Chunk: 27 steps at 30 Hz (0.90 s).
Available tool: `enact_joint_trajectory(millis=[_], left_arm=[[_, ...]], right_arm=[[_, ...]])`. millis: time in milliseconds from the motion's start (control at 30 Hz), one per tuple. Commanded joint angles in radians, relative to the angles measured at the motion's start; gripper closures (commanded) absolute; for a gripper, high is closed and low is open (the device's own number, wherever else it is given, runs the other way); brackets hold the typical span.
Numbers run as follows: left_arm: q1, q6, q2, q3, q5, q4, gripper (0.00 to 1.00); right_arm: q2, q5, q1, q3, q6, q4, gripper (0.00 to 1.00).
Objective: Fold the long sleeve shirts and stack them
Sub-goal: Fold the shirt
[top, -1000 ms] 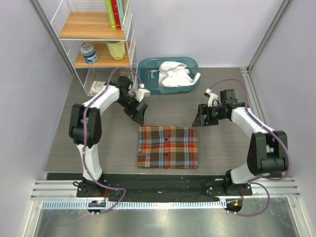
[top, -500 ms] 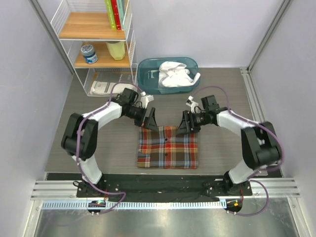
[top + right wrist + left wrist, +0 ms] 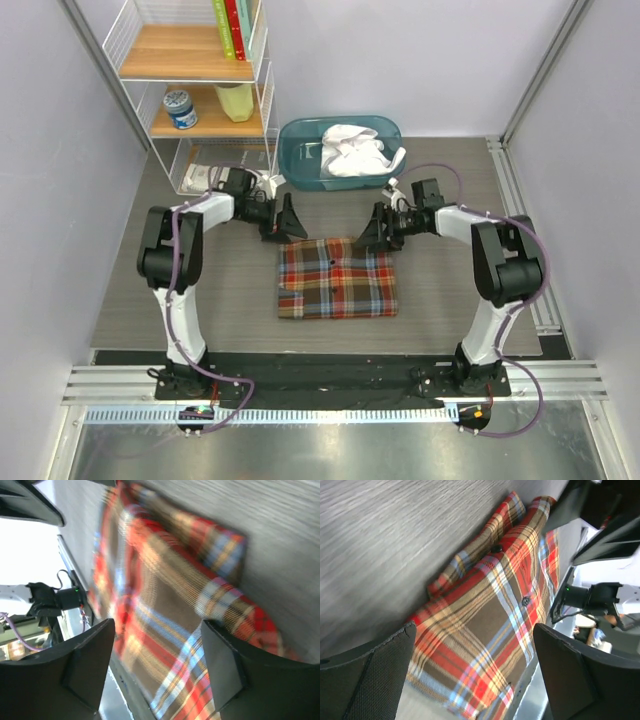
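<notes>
While the folded plaid shirt (image 3: 337, 279) lies flat on the table (image 3: 200, 290), both grippers stand at its far edge. The left gripper (image 3: 287, 218) is just beyond its far left corner. The right gripper (image 3: 372, 228) is at its far right corner, so close that I cannot tell whether it touches the cloth. Both have their jaws apart with nothing between them, and in each wrist view the plaid shows through the empty gap. From both grippers the plaid shirt lies toward the near side, and its slightly longer side runs left to right, from one gripper to the other. The fold looks finished to me, a neat rectangle with the buttons on top, so I judge it is the base of the stack. The white shirt (image 3: 355, 150) lies crumpled in the bin (image 3: 300, 150), straight beyond the far edge of the plaid shirt, on the other side of the grippers from it. The coming move probably still works on the plaid, and the right gripper seems slightly nearer to the white shirt.
</notes>
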Motion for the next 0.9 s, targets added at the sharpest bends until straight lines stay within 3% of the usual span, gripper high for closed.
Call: enact_joint_trajectory(millis=[0,167,300,367,433,667,800,867], left_arm=[[0.003,-0.015,-0.275,-0.086,-0.006,0.029,0.00],[-0.127,-0.216,-0.540,-0.321,0.031,0.099,0.00],[-0.273,-0.460,-0.614,-0.562,0.028,0.396,0.00],[-0.331,-0.552,-0.604,-0.654,0.018,0.566,0.00],[-0.328,-0.579,-0.538,-0.692,-0.012,0.615,0.01],[-0.213,-0.519,-0.314,-0.697,-0.124,0.472,0.04],[-0.241,-0.458,-0.392,-0.677,-0.020,0.437,0.04],[-0.273,-0.387,-0.530,-0.654,0.000,0.362,0.00]], right_arm=[[-0.260,-0.039,-0.009,-0.026,0.066,0.016,0.23],[-0.507,-0.087,0.090,-0.319,0.295,0.218,0.24],[-0.504,-0.095,0.169,-0.457,0.411,0.395,0.29],[-0.465,-0.093,0.178,-0.477,0.402,0.384,0.31],[-0.376,-0.095,0.178,-0.484,0.370,0.374,0.33],[0.025,0.021,0.081,-0.271,0.042,-0.049,0.42],[0.097,0.195,0.005,-0.117,-0.108,-0.253,0.46],[0.094,0.317,-0.002,0.005,-0.208,-0.374,0.45]])
